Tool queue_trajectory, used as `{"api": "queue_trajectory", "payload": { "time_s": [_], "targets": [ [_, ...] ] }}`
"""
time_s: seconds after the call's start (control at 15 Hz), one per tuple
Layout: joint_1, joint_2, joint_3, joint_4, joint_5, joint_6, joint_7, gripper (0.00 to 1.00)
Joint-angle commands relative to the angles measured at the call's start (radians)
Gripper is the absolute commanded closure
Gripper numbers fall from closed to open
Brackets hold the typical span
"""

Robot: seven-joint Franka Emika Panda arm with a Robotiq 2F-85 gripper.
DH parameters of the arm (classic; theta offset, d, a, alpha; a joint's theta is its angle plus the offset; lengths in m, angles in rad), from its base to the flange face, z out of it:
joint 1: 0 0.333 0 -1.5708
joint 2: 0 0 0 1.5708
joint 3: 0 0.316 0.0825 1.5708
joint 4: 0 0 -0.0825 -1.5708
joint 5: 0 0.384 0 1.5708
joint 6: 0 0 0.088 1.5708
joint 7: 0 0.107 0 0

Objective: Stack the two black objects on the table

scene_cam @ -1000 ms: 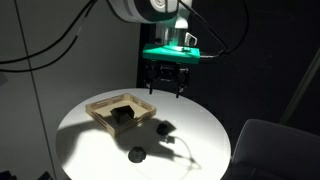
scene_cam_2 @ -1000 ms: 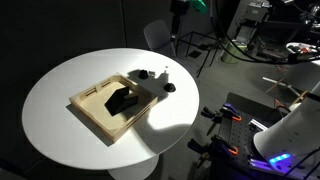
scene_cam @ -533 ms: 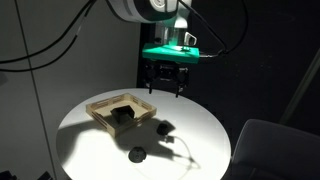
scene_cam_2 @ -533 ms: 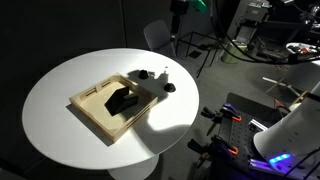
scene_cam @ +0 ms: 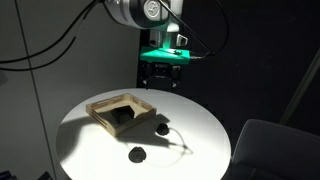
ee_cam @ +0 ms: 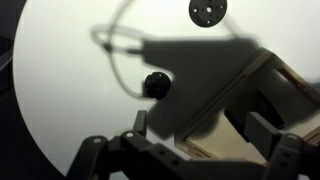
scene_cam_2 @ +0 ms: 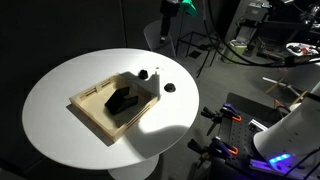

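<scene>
Two small black objects lie apart on the round white table (scene_cam: 205, 125). The rounded knob (scene_cam: 161, 128) sits just off the wooden tray's corner, and the flatter disc (scene_cam: 138, 154) lies nearer the table's edge. Both also show in an exterior view, the knob (scene_cam_2: 144, 73) and the disc (scene_cam_2: 169, 87). In the wrist view the knob (ee_cam: 156, 84) is near the middle and the disc (ee_cam: 207, 11) is at the top. My gripper (scene_cam: 162, 78) hangs high above the table, open and empty, its fingers (ee_cam: 200, 135) over the tray's corner.
A shallow light-wood tray (scene_cam: 100, 104) holds a larger angular black block (scene_cam: 121, 115), which also shows in an exterior view (scene_cam_2: 122, 100). A thin cable's shadow loops across the table near the knob. A chair (scene_cam: 270, 140) stands beside the table.
My gripper has shifted a little toward the tray side. It is still open. The two black objects have not moved.
</scene>
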Motion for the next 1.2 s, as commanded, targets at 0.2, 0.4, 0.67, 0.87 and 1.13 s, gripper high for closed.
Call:
{"api": "queue_trajectory", "payload": {
  "time_s": [0.2,0.4,0.67,0.87,1.13],
  "targets": [
    [-0.036,0.181,0.067,0.189,0.036,0.021,-0.109,0.00],
    [-0.055,0.262,0.080,0.265,0.014,0.002,-0.140,0.00],
    [-0.085,0.353,0.093,0.344,0.001,-0.011,-0.186,0.00],
    [-0.101,0.417,0.100,0.397,-0.009,-0.021,-0.207,0.00],
    [-0.114,0.485,0.110,0.452,-0.023,-0.044,-0.224,0.00]
  ]
}}
